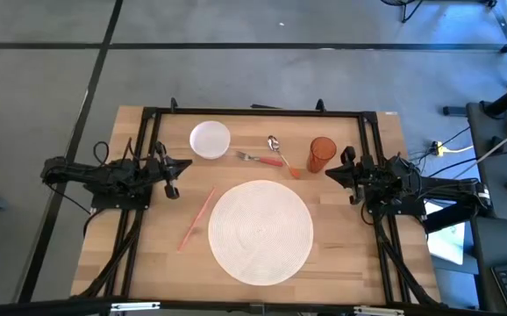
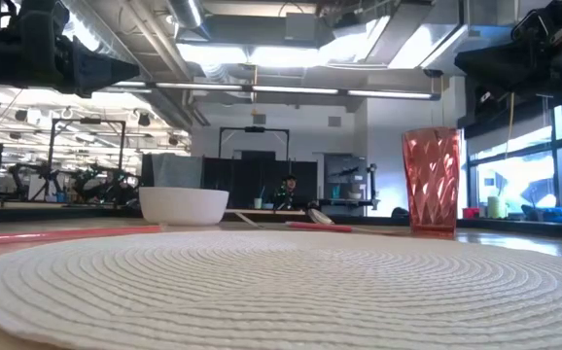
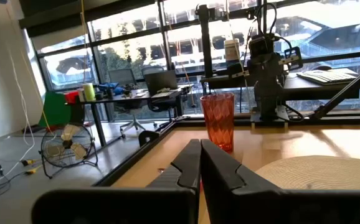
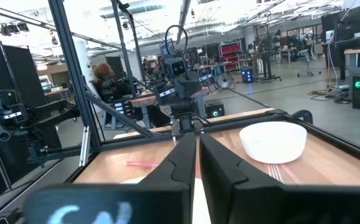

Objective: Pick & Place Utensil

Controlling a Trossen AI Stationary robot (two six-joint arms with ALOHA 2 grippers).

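At the left edge of the wooden table (image 1: 148, 263) the left gripper (image 1: 174, 167) hovers with its two dark fingers pressed together on nothing, pointing toward the table's middle. Just beyond it lies a thin pink straw-like stick (image 1: 196, 219), slanted beside the large round white woven placemat (image 1: 260, 231) that fills the centre. Behind the placemat sits a small round white bowl (image 1: 210, 140), then the utensils: a fork with an orange handle (image 1: 261, 159) lying flat, and a metal spoon with an orange handle (image 1: 280, 154) crossing close by it, both on bare wood between the bowl and a translucent red faceted plastic cup (image 1: 320, 154) standing upright. Near the cup, at the right edge, the right gripper (image 1: 333, 170) waits, fingers likewise closed and holding nothing.
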